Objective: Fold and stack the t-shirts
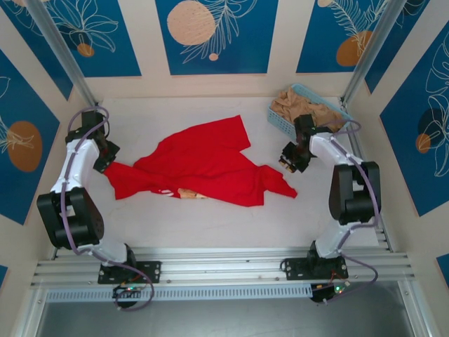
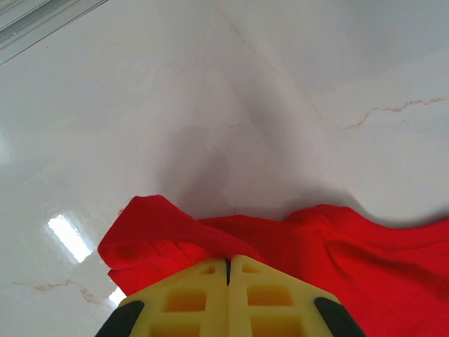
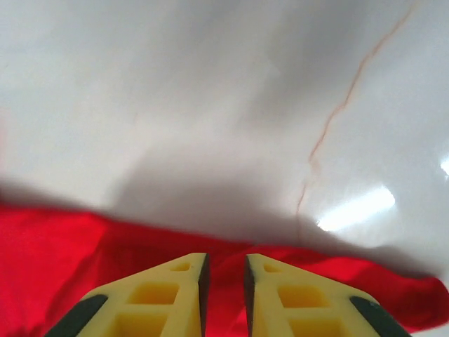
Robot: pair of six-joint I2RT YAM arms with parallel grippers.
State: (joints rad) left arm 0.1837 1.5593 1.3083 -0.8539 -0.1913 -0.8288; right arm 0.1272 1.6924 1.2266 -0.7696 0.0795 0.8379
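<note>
The bright red t-shirt [image 1: 203, 165] lies crumpled and spread across the middle of the table, with a bit of its print showing at the near edge. My left gripper [image 1: 105, 160] is at the shirt's left corner. In the left wrist view its yellow jaws [image 2: 229, 260] are pressed together on a fold of the red cloth [image 2: 351, 246]. My right gripper [image 1: 287, 160] hovers over the shirt's right end. Its jaws [image 3: 226, 256] stand a narrow gap apart, with the red cloth [image 3: 63, 260] showing below and between them. Tan-beige t-shirts [image 1: 305, 105] are piled in the basket.
The light blue lattice basket [image 1: 280, 123] stands at the back right corner, just behind my right arm. White marbled tabletop [image 1: 210, 217] lies bare in front of the shirt. Walls close in the table on three sides.
</note>
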